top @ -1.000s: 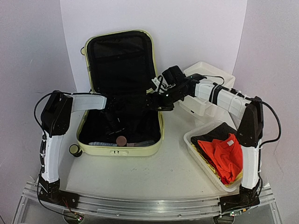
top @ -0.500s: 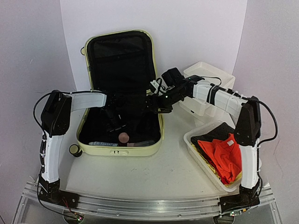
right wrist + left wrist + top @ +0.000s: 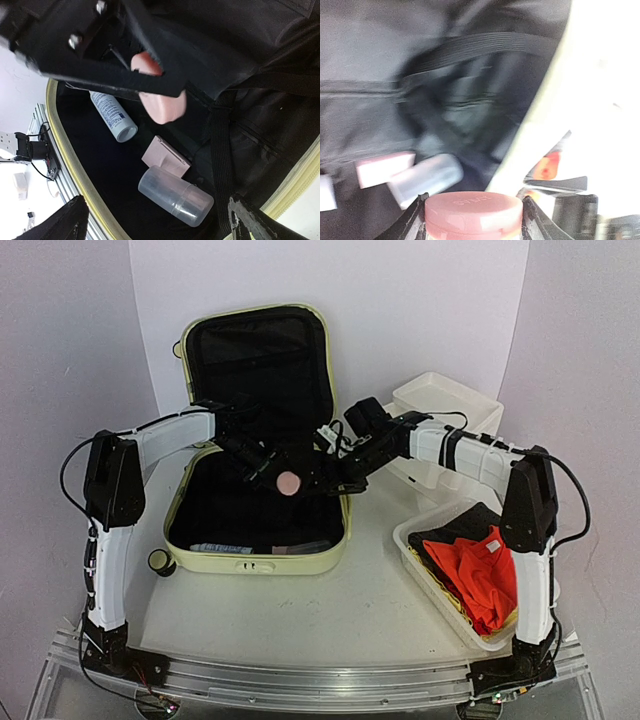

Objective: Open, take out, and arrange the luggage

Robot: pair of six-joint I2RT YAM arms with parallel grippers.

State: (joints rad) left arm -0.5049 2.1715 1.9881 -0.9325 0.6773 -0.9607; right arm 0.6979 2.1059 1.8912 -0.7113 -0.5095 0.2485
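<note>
Luggage (image 3: 255,552) is opened; a pink-capped jar (image 3: 474,206) is gripped by the left gripper (image 3: 278,476), the right gripper (image 3: 318,476) is spread empty; a tube (image 3: 112,117) and bottle (image 3: 175,195) are yet to be removed.

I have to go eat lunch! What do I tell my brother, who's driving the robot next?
Left gripper: shut on the pink-lidded jar, lifted over the open luggage.
Right gripper: open, beside the jar, holding nothing.
Done: luggage opened; clothes lie in the basket.
Left: set the jar out, then take out the white tube, pink box and clear bottle from the luggage floor.
</note>
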